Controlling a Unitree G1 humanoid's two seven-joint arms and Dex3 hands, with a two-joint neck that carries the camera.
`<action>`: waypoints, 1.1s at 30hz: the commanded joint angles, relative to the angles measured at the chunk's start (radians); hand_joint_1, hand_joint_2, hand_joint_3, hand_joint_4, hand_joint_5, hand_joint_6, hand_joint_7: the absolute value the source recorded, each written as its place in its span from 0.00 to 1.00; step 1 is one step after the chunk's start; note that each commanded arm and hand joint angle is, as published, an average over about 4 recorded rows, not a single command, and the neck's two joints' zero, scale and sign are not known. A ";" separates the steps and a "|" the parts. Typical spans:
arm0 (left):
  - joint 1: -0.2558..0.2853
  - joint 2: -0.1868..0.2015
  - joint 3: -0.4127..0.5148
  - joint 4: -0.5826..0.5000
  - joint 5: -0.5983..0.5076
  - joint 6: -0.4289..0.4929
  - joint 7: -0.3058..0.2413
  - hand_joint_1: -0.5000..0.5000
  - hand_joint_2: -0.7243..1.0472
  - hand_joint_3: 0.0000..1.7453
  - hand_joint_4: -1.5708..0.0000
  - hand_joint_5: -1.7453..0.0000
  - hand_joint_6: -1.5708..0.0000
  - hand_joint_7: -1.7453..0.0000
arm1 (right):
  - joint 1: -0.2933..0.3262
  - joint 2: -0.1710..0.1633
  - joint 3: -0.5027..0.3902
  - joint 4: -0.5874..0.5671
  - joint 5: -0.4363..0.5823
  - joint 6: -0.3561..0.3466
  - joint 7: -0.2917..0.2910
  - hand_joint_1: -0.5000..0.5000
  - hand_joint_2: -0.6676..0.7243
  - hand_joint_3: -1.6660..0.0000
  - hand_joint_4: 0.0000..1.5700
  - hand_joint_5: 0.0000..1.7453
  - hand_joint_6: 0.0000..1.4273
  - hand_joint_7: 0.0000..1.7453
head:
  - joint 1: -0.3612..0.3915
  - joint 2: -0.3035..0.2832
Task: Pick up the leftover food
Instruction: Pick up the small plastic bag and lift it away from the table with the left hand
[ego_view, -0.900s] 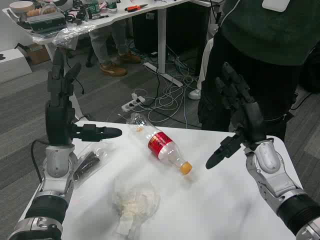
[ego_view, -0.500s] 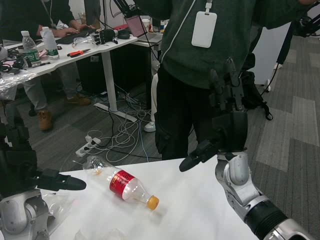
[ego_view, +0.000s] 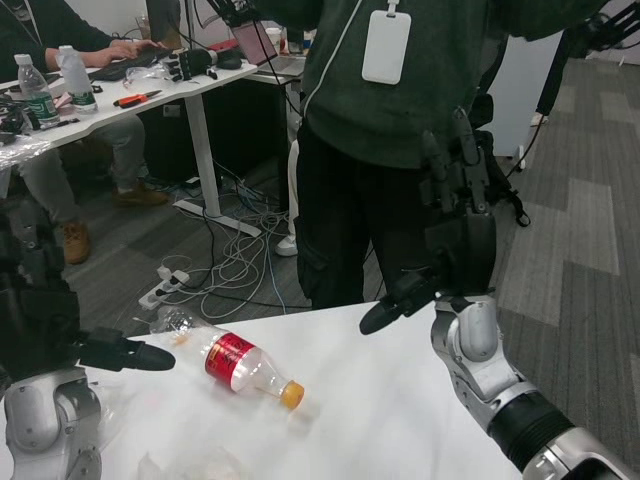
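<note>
Leftover food (ego_view: 190, 468) — white table's (ego_view: 400, 420) near edge

Single head view, close above the white table (ego_view: 400, 400), facing forward and down between left hand (ego_view: 40, 310) and right hand (ego_view: 455, 240), toward a standing person (ego_view: 400, 120) beyond.

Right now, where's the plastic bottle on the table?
In the head view the plastic bottle lies on its side on the white table, left of centre, orange cap pointing right, just right of the left hand.
</note>
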 joint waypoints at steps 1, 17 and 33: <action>0.021 0.034 0.016 -0.072 0.004 0.117 -0.060 0.00 0.00 0.00 1.00 1.00 1.00 1.00 | 0.009 0.000 -0.007 0.017 -0.009 0.001 0.017 0.04 1.00 1.00 0.00 0.00 0.00 0.00 | 0.114 -0.070; 0.256 0.016 0.330 -0.482 0.256 0.637 -0.229 0.00 0.00 0.00 1.00 1.00 1.00 1.00 | 0.009 -0.004 -0.016 0.097 -0.056 0.014 0.055 0.04 1.00 1.00 0.00 0.00 0.00 0.00 | 0.692 -0.246; 0.403 -0.090 0.647 -0.501 0.773 0.811 -0.518 0.00 0.00 0.03 1.00 1.00 1.00 1.00 | 0.001 -0.015 0.000 0.173 -0.046 0.014 0.054 0.04 1.00 1.00 0.00 0.00 0.00 0.00 | 0.756 -0.221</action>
